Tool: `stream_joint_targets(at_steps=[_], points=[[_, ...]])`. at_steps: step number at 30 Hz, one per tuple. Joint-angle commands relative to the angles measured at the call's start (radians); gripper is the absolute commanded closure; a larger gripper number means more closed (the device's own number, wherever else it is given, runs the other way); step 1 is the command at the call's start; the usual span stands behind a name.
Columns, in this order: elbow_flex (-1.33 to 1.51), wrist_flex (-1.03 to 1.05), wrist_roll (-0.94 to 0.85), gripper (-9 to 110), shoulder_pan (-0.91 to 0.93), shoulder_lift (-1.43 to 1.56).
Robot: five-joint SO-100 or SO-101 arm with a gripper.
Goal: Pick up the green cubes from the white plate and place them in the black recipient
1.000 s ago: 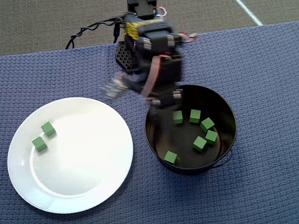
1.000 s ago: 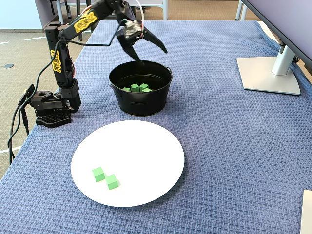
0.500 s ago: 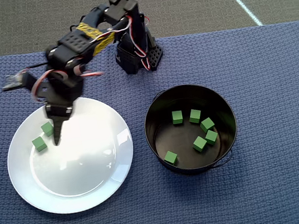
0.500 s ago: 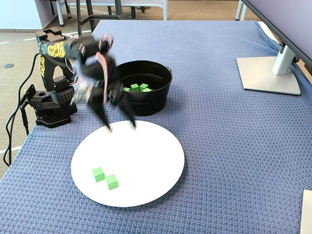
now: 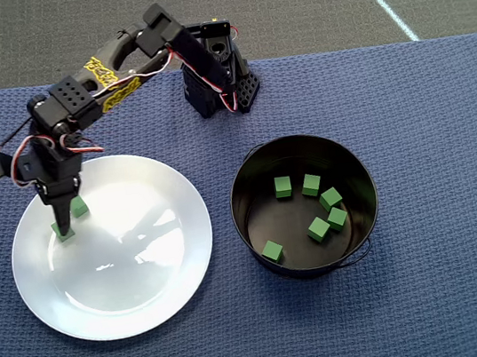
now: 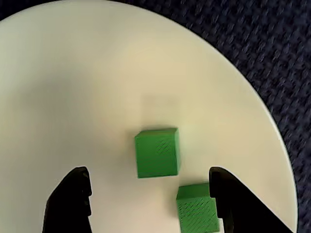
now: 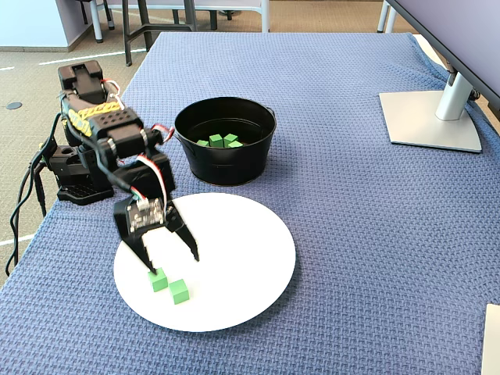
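Observation:
Two green cubes (image 7: pixel 158 280) (image 7: pixel 180 291) lie close together on the white plate (image 7: pixel 242 266), near its left side in the overhead view (image 5: pixel 78 206) (image 5: pixel 62 232). My gripper (image 7: pixel 173 264) hovers open just over them and holds nothing. In the wrist view one cube (image 6: pixel 156 152) sits ahead of the gripper (image 6: pixel 148 170), between the finger lines. The other cube (image 6: pixel 197 208) lies right beside the right finger (image 6: pixel 226 199). The black recipient (image 5: pixel 255 230) stands right of the plate with several green cubes (image 5: pixel 311 186) on its floor.
The arm's base (image 7: pixel 82 180) stands at the table's left edge in the fixed view, behind the plate. A monitor stand (image 7: pixel 433 117) occupies the far right. A blue woven cloth (image 5: pixel 450 272) covers the table.
The arm has swung from above the black recipient over to the plate and come down over the two cubes. The gripper stayed open.

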Motion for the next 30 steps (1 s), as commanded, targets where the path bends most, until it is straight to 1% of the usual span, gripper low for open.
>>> stream_joint_targets(at_steps=[1,3,5,10,13,23,30], points=[[-0.089,-0.037,-0.132,76,0.02,-0.006],[-0.081,-0.054,-0.178,76,0.026,-0.014],[-0.075,-0.106,-0.161,76,0.028,-0.025],[-0.072,-0.107,-0.123,76,0.018,-0.057],[-0.023,-0.11,-0.103,77,0.006,-0.051],[0.155,-0.225,-0.064,78,-0.035,-0.011],[0.184,-0.235,-0.048,80,-0.055,-0.003]])
